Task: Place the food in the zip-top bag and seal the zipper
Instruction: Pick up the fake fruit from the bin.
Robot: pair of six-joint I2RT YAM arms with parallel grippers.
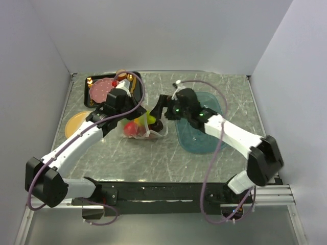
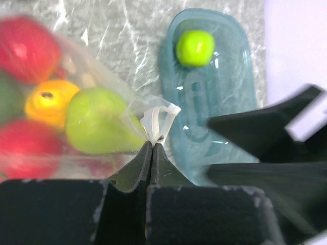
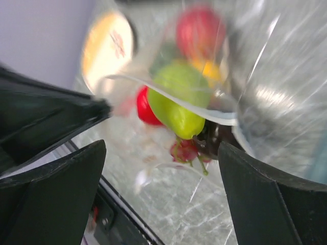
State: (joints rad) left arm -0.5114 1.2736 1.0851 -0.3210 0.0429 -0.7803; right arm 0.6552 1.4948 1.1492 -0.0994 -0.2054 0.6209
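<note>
The zip-top bag (image 1: 139, 130) lies mid-table, a clear pouch holding red (image 2: 28, 41), yellow-orange (image 2: 50, 102) and green (image 2: 97, 120) food. My left gripper (image 2: 152, 145) is shut on the bag's white zipper (image 2: 161, 122) at one corner. My right gripper (image 3: 161, 168) stands open just in front of the bag's mouth, nothing between its fingers (image 3: 271, 204). A green fruit (image 3: 179, 102), a dark red bunch (image 3: 186, 150) and a dark brown ball (image 3: 210, 140) sit at the opening. One green ball (image 2: 194, 47) lies apart on the teal tray (image 2: 230, 76).
The teal oval tray (image 1: 202, 132) lies right of the bag, under the right arm. A black tray with a pink dotted plate (image 1: 102, 89) is at the back left. An orange disc (image 1: 75, 122) sits near the left wall.
</note>
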